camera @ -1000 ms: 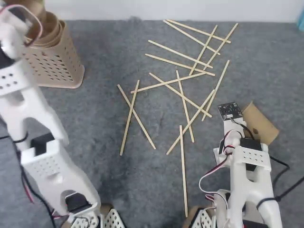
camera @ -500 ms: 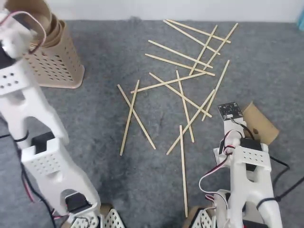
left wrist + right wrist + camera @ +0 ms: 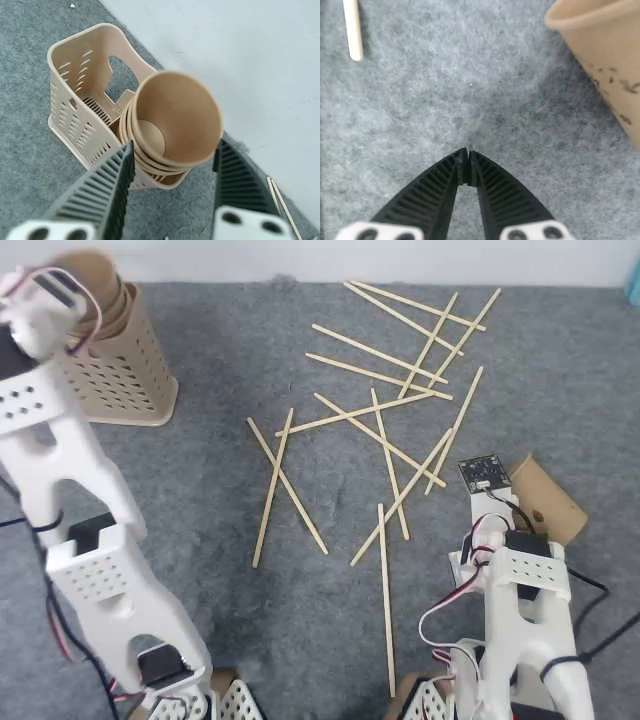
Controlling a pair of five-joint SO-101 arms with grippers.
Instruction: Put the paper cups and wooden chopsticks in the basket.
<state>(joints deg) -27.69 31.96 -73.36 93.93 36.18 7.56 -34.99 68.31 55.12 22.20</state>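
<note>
A beige perforated basket (image 3: pixel 120 380) (image 3: pixel 75 100) stands at the table's far left and holds a tilted stack of brown paper cups. My left gripper (image 3: pixel 175 145) is over it, its fingers (image 3: pixel 112 185) opening on both sides of the top paper cup (image 3: pixel 175 115) (image 3: pixel 95 270), which sits nested in the stack. Several wooden chopsticks (image 3: pixel 385 430) lie scattered over the middle of the grey mat. Another paper cup (image 3: pixel 548 498) (image 3: pixel 600 60) lies on its side at the right. My right gripper (image 3: pixel 468 152) is shut and empty just above the mat beside that cup.
The grey carpet mat (image 3: pixel 220 540) covers the table. One chopstick end (image 3: pixel 353 30) lies near my right gripper. A white wall runs along the far edge behind the basket. Both arm bases stand at the near edge.
My left gripper has carried the top paper cup a little to the right and down into the stack in the basket. The right arm has stayed still.
</note>
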